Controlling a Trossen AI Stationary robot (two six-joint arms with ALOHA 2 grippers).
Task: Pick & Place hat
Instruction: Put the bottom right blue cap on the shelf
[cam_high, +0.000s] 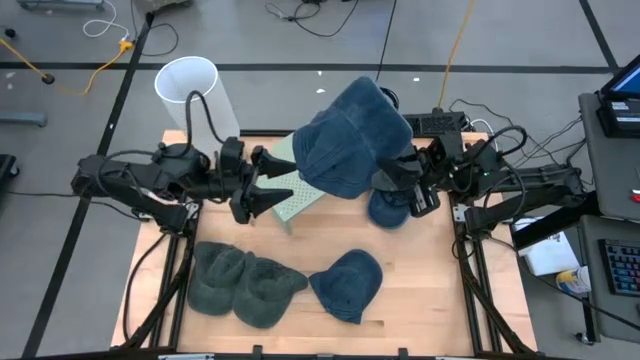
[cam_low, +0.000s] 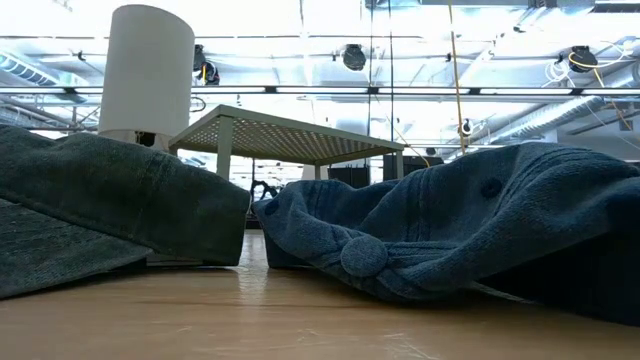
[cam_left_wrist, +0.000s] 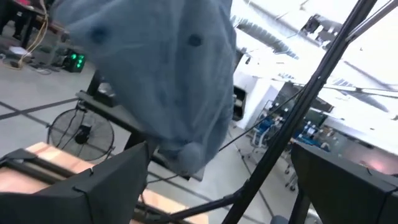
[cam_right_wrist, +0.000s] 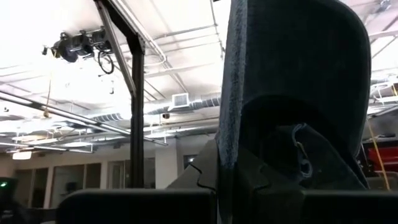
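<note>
The blue hat (cam_high: 352, 138) hangs high over the table's far middle, pinched in the clenched right gripper (cam_high: 392, 180), likely lifted clear for carrying. The left gripper (cam_high: 262, 180) waits beside it, fingers spread.

White cylinder (cam_high: 190, 85) beside perforated stand (cam_high: 290, 190)

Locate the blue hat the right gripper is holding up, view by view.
High view: held blue hat, upper centre, over the perforated stand.
Low view: not identifiable; only hats lying on the table show.
Left wrist view: hangs ahead, upper left.
Right wrist view: fills the right side.
Shared landmark: the stand, in the high and low views.
</note>
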